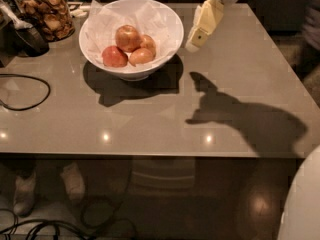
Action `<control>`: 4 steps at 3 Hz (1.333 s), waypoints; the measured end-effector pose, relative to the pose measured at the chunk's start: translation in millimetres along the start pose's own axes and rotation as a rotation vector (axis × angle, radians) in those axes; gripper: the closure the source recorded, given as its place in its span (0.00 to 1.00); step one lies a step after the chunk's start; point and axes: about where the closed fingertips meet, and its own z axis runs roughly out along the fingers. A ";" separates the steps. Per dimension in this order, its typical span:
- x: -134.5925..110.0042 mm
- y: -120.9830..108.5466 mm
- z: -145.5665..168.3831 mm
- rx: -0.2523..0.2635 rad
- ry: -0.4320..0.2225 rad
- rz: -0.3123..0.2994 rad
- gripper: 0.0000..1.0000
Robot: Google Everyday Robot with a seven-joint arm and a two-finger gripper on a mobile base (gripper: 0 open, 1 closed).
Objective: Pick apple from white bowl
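Note:
The white bowl point(134, 74) stands on the grey table at the back left, lined with crinkled white paper. The apple point(127, 37), orange-red over golden yellow, lies on top at the bowl's middle. A darker red apple point(114, 57), a paler yellow-tan apple point(141, 57) and one more apple point(148, 43) lie around it. My gripper point(193, 45), cream-coloured, hangs from the top edge and points down-left. Its tip is just right of the bowl's rim, above the table and apart from the apples.
A glass jar of brown snacks point(48, 11) stands at the back left beside a dark object point(31, 39). A black cable point(30, 101) loops on the table's left side. The table's front edge point(150, 154) runs across the middle. The arm's shadow point(240, 116) lies on the right.

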 end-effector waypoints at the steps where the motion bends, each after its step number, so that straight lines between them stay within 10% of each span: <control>1: -0.7 -0.7 0.8 0.000 -0.003 0.000 0.00; 4: -34.6 -32.5 54.5 -0.068 -0.150 0.002 0.00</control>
